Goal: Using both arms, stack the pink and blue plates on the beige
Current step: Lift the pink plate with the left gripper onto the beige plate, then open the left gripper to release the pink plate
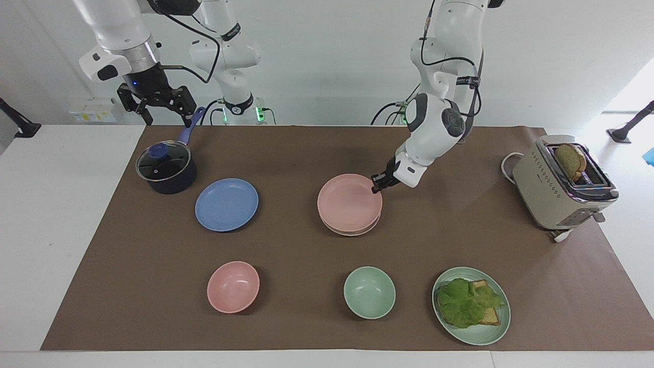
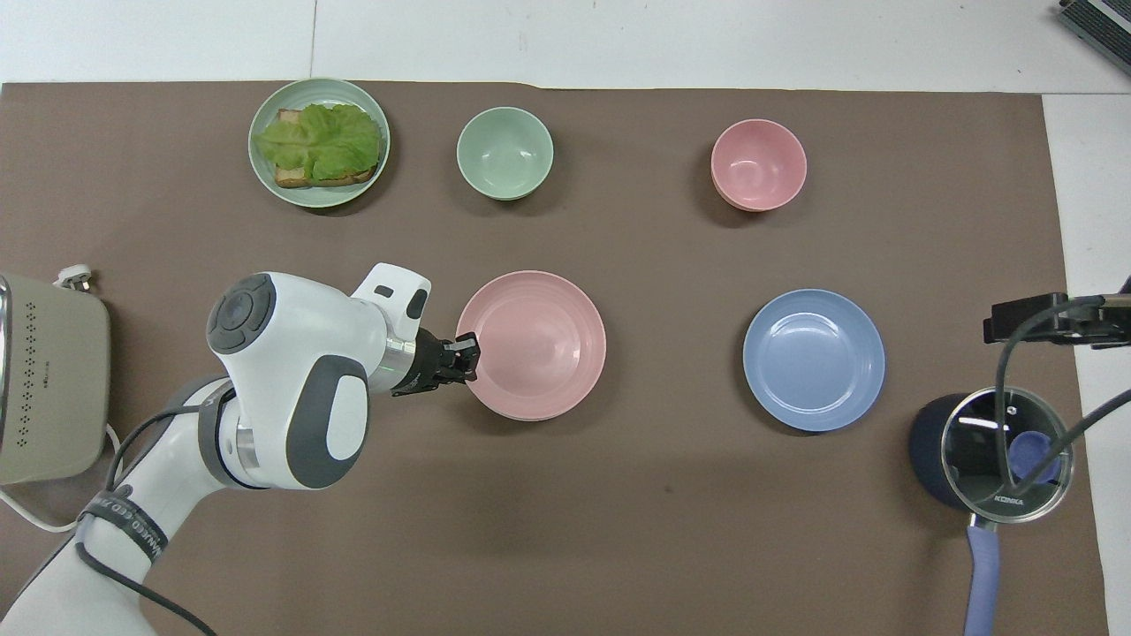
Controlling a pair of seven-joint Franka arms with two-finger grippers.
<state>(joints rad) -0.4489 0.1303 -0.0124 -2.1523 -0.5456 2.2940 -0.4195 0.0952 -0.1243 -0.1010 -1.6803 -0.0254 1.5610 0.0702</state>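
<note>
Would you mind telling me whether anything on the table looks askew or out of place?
Nothing stands out. The pink plate is still in my left gripper, being lowered onto the beige plate, only the beige rim showing; the blue plate lies flat beside the pot.

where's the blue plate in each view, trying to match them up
Facing view: the blue plate lies in the picture's left half, just below and right of the dark lidded pot.
Overhead view: the blue plate lies in the right half, just above and left of the same pot.
Shared landmark: the pot, nearer to the robots than the plate, at the right arm's end of the table.
</note>
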